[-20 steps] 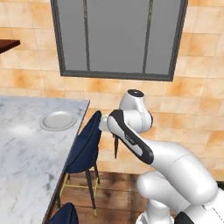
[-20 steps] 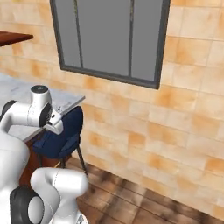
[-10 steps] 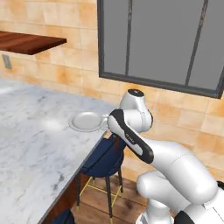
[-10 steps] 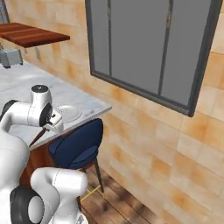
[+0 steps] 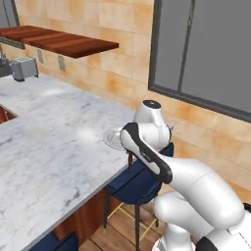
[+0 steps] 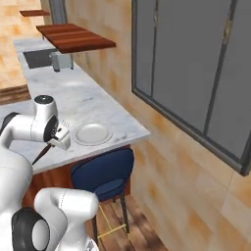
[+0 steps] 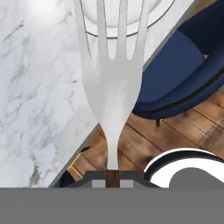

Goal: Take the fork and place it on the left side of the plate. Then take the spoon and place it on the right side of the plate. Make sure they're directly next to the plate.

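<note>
— Fork (image 7: 111,83): pale silver tines, four of them, fanning up from a narrow neck; brown stub of handle just visible at the bottom of the hand view. Clamped in the gripper (image 7: 112,175), jaws drawn close together on that handle.

— And from the base cameras?

— Seen in the right base view as a thin dark sliver (image 6: 41,153) slanting down and left from the gripper (image 6: 58,142), over the near edge of the marble counter (image 6: 78,98). Tines not made out there. In the left base view, just a dark stick (image 5: 129,163) hanging below the forearm.

— Plate?

— Round, pale, shallow rim, resting on the counter near its corner (image 6: 91,133). Just beside the gripper, to its right. Cut off by the top edge in the hand view (image 7: 148,19), partly behind the tines; half hidden behind the arm in the left base view (image 5: 111,139).

— Anything else?

— Navy chair (image 6: 104,172) tucked under the counter edge. Toaster (image 6: 61,61) far back by the sink, small and blurred.
</note>
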